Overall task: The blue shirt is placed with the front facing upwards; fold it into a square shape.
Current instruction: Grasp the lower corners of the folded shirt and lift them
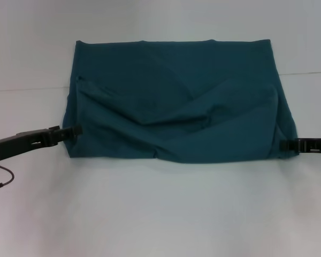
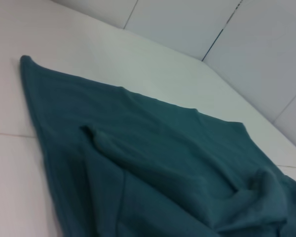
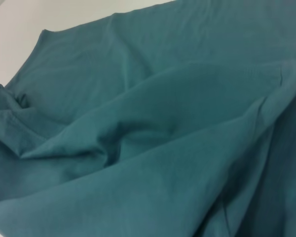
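The blue shirt [image 1: 176, 101] lies on the white table as a wide teal rectangle, plain side up, no lettering showing. A loose upper layer sags in wrinkles across its near half. My left gripper [image 1: 76, 129] comes in low from the left and pinches the shirt's left edge. At the opposite edge, near the front corner, my right gripper [image 1: 285, 144] is pinched on the cloth. The left wrist view shows the shirt [image 2: 153, 163] running away in folds. In the right wrist view, the shirt [image 3: 158, 128] fills nearly the whole frame. Neither wrist view shows fingers.
White table [image 1: 160, 214] surrounds the shirt, with a wide strip in front of it. A seam in the table surface [image 1: 310, 72] runs behind the shirt. A thin cable [image 1: 2, 179] hangs by my left arm at the left border.
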Available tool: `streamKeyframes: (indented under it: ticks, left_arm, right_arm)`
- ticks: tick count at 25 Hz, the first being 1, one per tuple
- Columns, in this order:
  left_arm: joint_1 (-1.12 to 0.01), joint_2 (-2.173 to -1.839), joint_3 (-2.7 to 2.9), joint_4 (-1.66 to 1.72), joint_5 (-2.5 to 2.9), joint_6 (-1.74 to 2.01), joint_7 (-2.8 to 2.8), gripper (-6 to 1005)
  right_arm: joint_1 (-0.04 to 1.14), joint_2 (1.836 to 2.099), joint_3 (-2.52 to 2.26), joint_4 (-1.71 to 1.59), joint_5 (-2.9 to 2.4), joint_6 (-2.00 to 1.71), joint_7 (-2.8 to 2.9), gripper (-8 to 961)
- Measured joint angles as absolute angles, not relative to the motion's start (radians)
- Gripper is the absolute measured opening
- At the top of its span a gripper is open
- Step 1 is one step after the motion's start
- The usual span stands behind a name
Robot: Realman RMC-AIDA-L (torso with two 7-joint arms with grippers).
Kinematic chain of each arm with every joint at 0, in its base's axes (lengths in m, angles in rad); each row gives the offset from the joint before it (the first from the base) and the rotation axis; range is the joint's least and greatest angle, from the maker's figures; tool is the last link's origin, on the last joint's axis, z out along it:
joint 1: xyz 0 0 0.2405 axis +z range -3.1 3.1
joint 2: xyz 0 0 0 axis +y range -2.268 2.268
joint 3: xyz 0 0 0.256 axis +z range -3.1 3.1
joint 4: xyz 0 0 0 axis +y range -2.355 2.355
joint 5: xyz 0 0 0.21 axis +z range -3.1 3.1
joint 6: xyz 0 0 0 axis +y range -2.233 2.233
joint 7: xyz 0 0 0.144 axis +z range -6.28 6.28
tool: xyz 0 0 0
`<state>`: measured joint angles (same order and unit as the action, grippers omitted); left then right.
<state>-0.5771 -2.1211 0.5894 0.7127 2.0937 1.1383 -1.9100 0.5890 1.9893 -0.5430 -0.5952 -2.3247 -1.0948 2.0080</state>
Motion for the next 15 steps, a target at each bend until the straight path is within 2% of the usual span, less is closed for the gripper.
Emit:
streamKeyframes:
  ticks: [11,15]
  left_arm:
    - [-0.573,-2.13,0.668,0.696,2.139,1.046,-1.868,754]
    - [-0.573,-2.14,0.729,0.695,2.149,1.004,-1.851,754]
  right_arm:
    - [0.565,1.986,-0.541,-0.609,-2.235,-1.158,1.977,36]
    - [0.543,1.993,-0.541,-0.643,-2.202,-1.186,1.972,36]
